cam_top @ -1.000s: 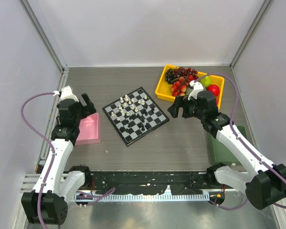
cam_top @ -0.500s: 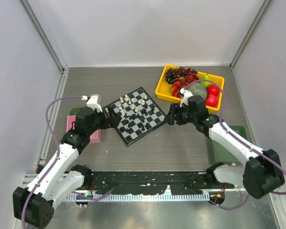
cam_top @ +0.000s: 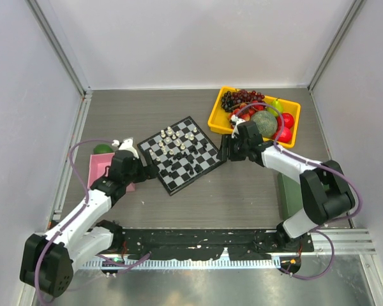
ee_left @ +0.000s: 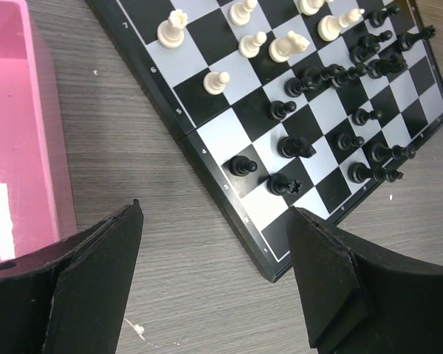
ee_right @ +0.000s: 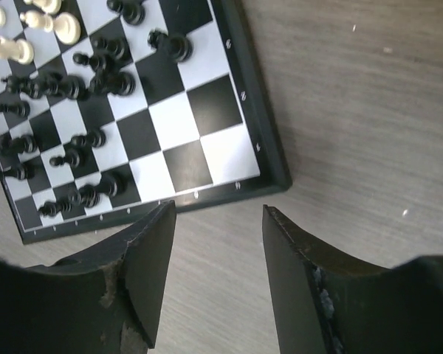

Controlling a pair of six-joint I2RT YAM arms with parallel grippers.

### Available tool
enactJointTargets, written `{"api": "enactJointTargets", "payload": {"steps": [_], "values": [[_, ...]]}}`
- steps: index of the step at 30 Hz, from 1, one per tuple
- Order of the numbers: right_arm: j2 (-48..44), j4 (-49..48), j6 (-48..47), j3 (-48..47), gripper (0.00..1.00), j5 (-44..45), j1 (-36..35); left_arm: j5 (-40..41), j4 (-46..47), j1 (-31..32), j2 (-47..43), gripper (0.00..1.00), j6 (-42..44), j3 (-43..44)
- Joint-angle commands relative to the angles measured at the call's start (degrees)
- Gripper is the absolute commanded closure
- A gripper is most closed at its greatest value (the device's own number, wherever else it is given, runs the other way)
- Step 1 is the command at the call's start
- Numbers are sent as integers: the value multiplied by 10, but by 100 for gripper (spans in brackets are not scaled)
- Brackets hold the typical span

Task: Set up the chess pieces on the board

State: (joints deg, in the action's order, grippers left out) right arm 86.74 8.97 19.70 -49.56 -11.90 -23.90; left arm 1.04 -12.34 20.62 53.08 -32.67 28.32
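Observation:
The small black-and-white chessboard (cam_top: pixel 182 153) lies turned like a diamond in the middle of the table. Tiny white chess pieces (cam_top: pixel 169 138) crowd its far-left part and black ones (cam_top: pixel 190 167) its near-right part, standing upright. My left gripper (cam_top: pixel 150 171) is open and empty, low over the table at the board's left corner; the board's edge (ee_left: pixel 229 203) lies between its fingers (ee_left: pixel 103 273). My right gripper (cam_top: pixel 225 153) is open and empty at the board's right corner (ee_right: pixel 277 177), its fingers (ee_right: pixel 151 251) over bare table.
A pink tray (cam_top: pixel 102 171) lies left of the board, beside my left arm, with a green object (cam_top: pixel 102 149) at its far end. A yellow bin of fruit (cam_top: pixel 254 115) stands at the back right. A dark green bin (cam_top: pixel 288 191) lies at the right.
Both arms have come down and inward to the board. The left gripper moved right from over the pink tray to the board's left corner. The right gripper moved left to its right corner.

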Motion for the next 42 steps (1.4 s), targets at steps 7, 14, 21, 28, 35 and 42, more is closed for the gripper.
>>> {"api": "enactJointTargets", "payload": {"steps": [7, 14, 21, 28, 35, 42], "values": [[79, -38, 6, -67, 46, -11, 25, 34, 38, 2, 34, 16, -46, -19], [94, -45, 5, -72, 47, -31, 50, 48, 24, 2, 68, 22, -53, -3], [113, -46, 6, -80, 47, -42, 60, 51, 34, 2, 56, 22, -59, -17], [149, -73, 32, -100, 52, -76, 60, 36, 65, 2, 76, 33, -67, -24], [185, -70, 34, -148, 52, -73, 60, 22, 80, 2, 117, 35, -77, -20], [222, -64, 32, -166, 53, -99, 54, -2, 118, 2, 148, 44, -86, -23]]}}
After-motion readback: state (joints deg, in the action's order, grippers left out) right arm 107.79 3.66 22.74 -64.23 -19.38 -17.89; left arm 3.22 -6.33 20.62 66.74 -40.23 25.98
